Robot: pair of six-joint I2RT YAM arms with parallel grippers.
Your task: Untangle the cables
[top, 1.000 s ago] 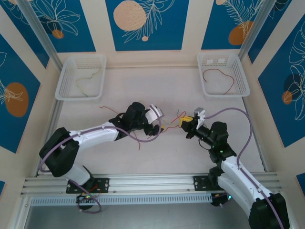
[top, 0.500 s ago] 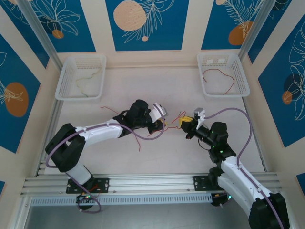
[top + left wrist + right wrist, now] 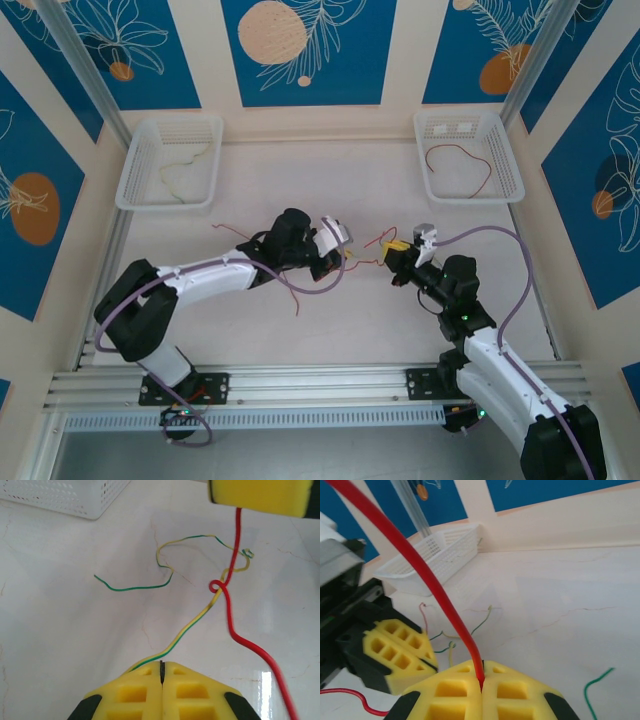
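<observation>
— What's on the table (image 3: 400,320)?

— Two arms, meeting near the middle. The left arm (image 3: 200,275) reaches in from the left and the right arm (image 3: 480,340) from the right. There's a white basket at each far corner, a left basket (image 3: 132,170) and a right basket (image 3: 505,165).

— And the grippers?

— Tip to tip, a small gap between them. The left gripper (image 3: 161,667) has its yellow pads pressed flat together, with the green-yellow cable (image 3: 192,625) passing outside them, not held. The right gripper (image 3: 482,677) is closed on the red cable (image 3: 435,587), which rises out of its pads in a long arc.

— So where do those two cables run?

— Between the grippers, just above the table. From the left wrist, the red one hangs down from the right gripper's pad. It makes a small loop around the green-yellow one where they cross, then trails off to the lower right. The green-yellow one goes on past the crossing, curls back, and ends in a plain green tail lying on the table.

— Any others?

— A second red cable (image 3: 470,155) sits in the right basket and a pale cable (image 3: 185,160) in the left. Loose red strands (image 3: 290,292) lie beside the left arm.
</observation>
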